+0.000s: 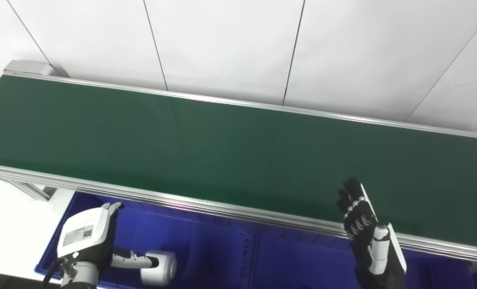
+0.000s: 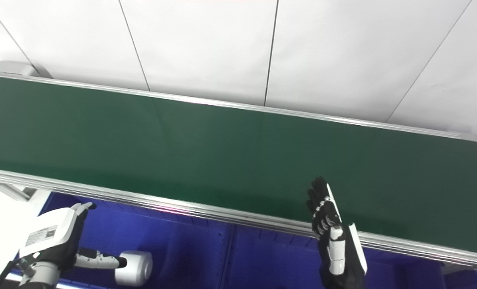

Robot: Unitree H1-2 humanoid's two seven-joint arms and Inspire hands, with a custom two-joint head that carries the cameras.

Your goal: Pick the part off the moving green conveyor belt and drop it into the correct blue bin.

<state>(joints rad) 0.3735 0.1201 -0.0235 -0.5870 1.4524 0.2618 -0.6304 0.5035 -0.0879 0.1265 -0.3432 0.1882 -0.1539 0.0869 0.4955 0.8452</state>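
Green conveyor belt (image 1: pixel 222 148) totally bare, no part anywhere on it in either view. Left hand (image 1: pixel 90 237) low over left blue bin (image 1: pixel 206 249), fingers spread, with white cylinder (image 1: pixel 160 268) at its thumb tip. Can't tell if that's the part or if it's actually gripped. Right hand (image 1: pixel 361 224) flat and wide, holding nothing, raised edge-on at belt's near rail (image 1: pixel 262 216), probably staged for next pickup. Second bin (image 1: pixel 302 261) beside first. White wall panels (image 1: pixel 230 44) behind. Nothing blocking reach.
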